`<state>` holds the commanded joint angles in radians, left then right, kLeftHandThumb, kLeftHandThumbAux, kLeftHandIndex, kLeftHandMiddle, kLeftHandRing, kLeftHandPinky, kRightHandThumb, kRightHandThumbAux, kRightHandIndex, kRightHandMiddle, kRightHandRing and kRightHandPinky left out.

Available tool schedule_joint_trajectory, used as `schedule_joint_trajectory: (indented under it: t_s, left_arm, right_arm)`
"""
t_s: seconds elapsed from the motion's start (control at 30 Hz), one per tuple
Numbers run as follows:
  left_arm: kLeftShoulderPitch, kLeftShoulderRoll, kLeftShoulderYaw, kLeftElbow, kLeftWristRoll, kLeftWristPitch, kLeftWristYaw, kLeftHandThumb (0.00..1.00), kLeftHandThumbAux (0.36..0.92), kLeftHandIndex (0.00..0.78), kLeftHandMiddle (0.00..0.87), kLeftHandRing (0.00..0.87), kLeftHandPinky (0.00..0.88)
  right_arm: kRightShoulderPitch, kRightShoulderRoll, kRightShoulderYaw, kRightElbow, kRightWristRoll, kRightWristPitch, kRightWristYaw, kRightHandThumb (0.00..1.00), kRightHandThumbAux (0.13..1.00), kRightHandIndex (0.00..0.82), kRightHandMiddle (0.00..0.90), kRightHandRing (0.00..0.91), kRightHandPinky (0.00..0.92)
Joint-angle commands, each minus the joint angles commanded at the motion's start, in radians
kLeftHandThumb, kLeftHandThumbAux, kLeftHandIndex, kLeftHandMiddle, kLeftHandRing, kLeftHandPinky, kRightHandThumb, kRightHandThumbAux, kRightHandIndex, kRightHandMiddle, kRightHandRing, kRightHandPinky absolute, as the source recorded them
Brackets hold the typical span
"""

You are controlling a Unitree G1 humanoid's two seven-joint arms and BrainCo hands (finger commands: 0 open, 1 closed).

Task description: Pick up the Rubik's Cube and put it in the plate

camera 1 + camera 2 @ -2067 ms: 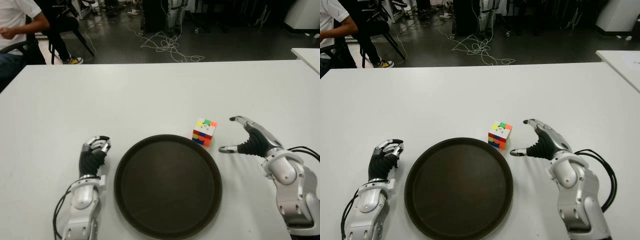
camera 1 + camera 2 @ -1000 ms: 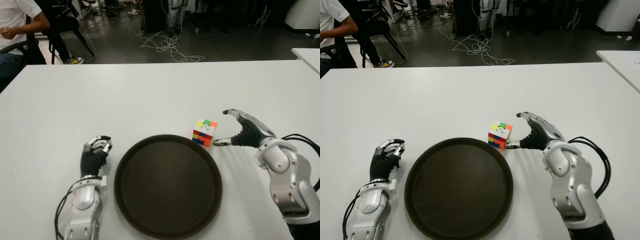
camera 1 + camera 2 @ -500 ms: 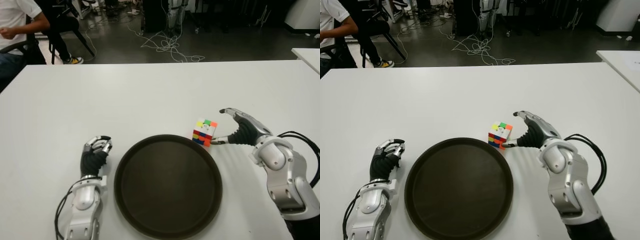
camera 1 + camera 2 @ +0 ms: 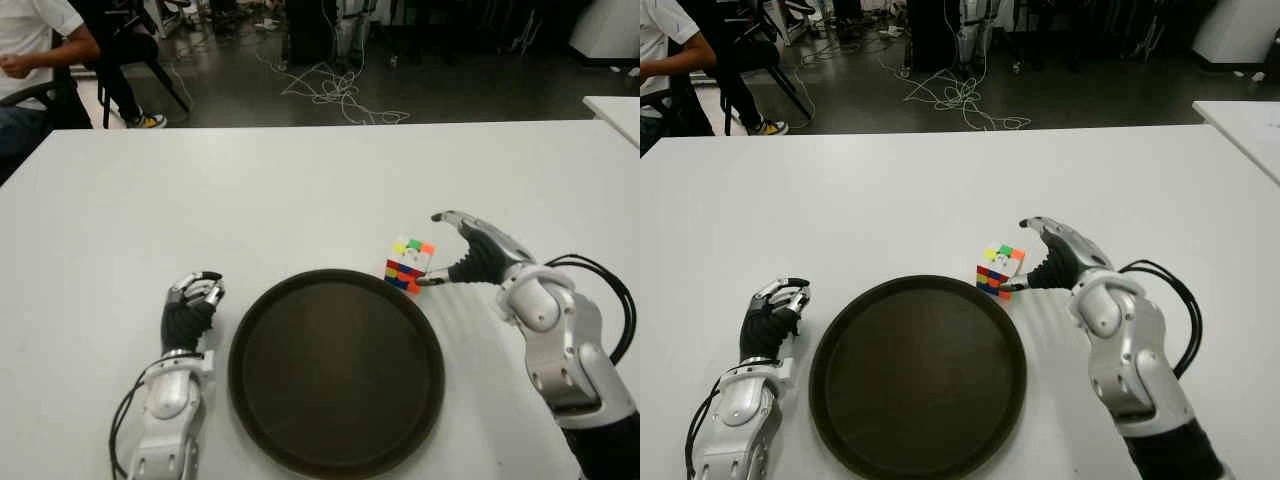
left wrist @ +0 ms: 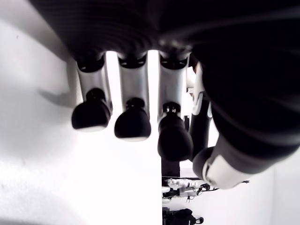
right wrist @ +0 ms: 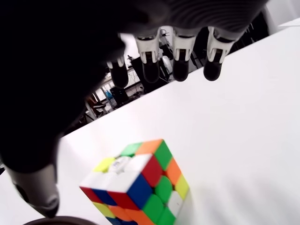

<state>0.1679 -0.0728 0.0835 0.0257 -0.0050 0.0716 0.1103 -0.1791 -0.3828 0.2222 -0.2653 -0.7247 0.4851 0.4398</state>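
The Rubik's Cube (image 4: 410, 263) stands on the white table (image 4: 300, 190), just past the far right rim of the dark round plate (image 4: 335, 380). My right hand (image 4: 432, 250) is open right beside the cube, on its right. Its thumb tip is at the cube's lower right corner and its fingers arch over beside the top. In the right wrist view the cube (image 6: 140, 183) sits below the spread fingers (image 6: 180, 56), which have not closed on it. My left hand (image 4: 190, 300) shows left of the plate, its fingers curled and holding nothing.
A person sits on a chair (image 4: 40, 60) beyond the table's far left corner. Loose cables (image 4: 335, 95) lie on the dark floor behind. Another white table's corner (image 4: 615, 110) shows at the right edge. A black cable (image 4: 600, 290) loops from my right forearm.
My right hand has moved left and slightly forward, from a gap beside the cube to having its thumb at the cube's corner. The cube, plate and left hand have not moved.
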Motion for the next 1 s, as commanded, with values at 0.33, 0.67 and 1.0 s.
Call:
schedule_joint_trajectory:
  t_s: [0.33,0.67,1.0]
  left_arm:
    - [0.001,-0.004,0.001,-0.004,-0.003,0.004,0.003,0.710,0.705,0.443,0.826,0.832,0.828]
    - [0.003,0.004,-0.004,0.002,0.002,-0.009,-0.005,0.711,0.705,0.444,0.813,0.822,0.810]
    - [0.003,0.007,-0.005,0.006,0.006,-0.015,-0.005,0.709,0.706,0.443,0.820,0.827,0.819]
  right_arm:
    - [-0.029,-0.005,0.024,0.023,0.007,-0.010,0.001,0.000,0.704,0.000,0.000,0.000,0.000]
    - [-0.056,0.006,0.031,0.066,0.025,-0.040,-0.019,0.000,0.721,0.000,0.000,0.000,0.000]
    - [-0.084,-0.004,0.055,0.113,0.011,-0.069,-0.032,0.000,0.680,0.000,0.000,0.000,0.000]
